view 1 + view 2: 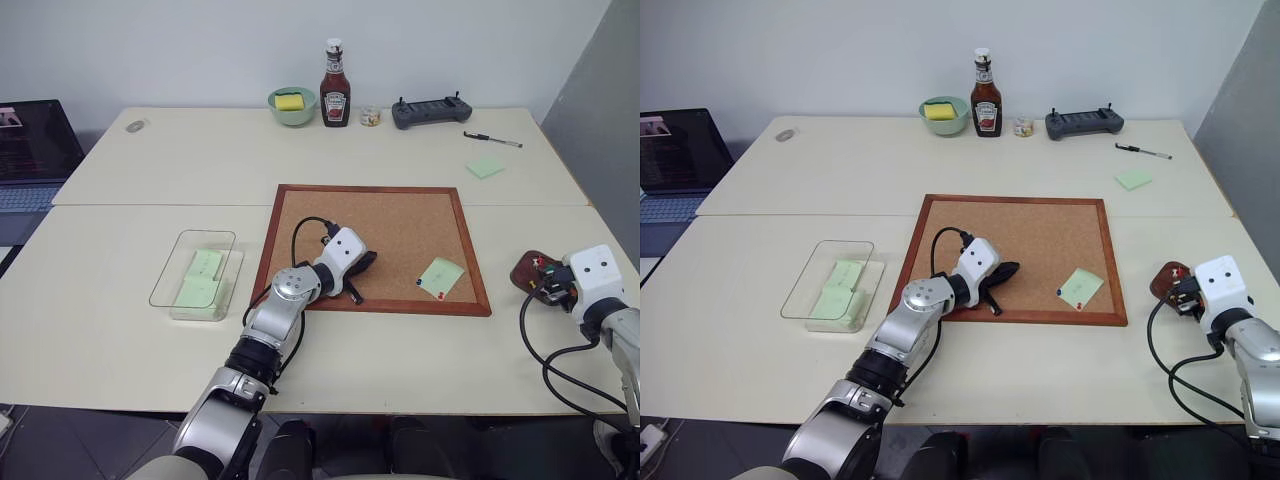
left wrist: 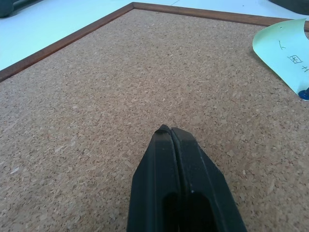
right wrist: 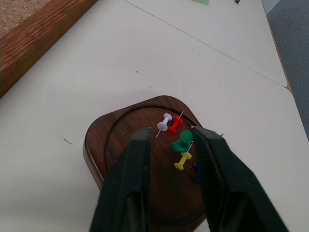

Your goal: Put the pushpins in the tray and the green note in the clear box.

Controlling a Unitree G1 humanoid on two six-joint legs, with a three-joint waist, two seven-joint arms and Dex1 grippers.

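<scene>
The right pincer (image 3: 170, 133) hangs spread over the tray (image 3: 113, 140) near the surface's right edge, with white, red (image 3: 175, 123), green and yellow pushpins lying between its fingers. The left pincer (image 2: 170, 131), pressed together and empty, rests over the corkboard (image 1: 400, 225). The green note (image 1: 441, 275) lies near the corkboard's front right corner, a blue pushpin (image 2: 303, 94) at its edge. The clear box (image 1: 177, 270) sits well left, holding green notes.

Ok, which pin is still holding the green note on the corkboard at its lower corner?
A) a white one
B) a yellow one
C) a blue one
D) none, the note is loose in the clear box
C: a blue pushpin sits at the corner of the green note on the corkboard, while the yellow and white pins lie in the tray under the right gripper.
</scene>
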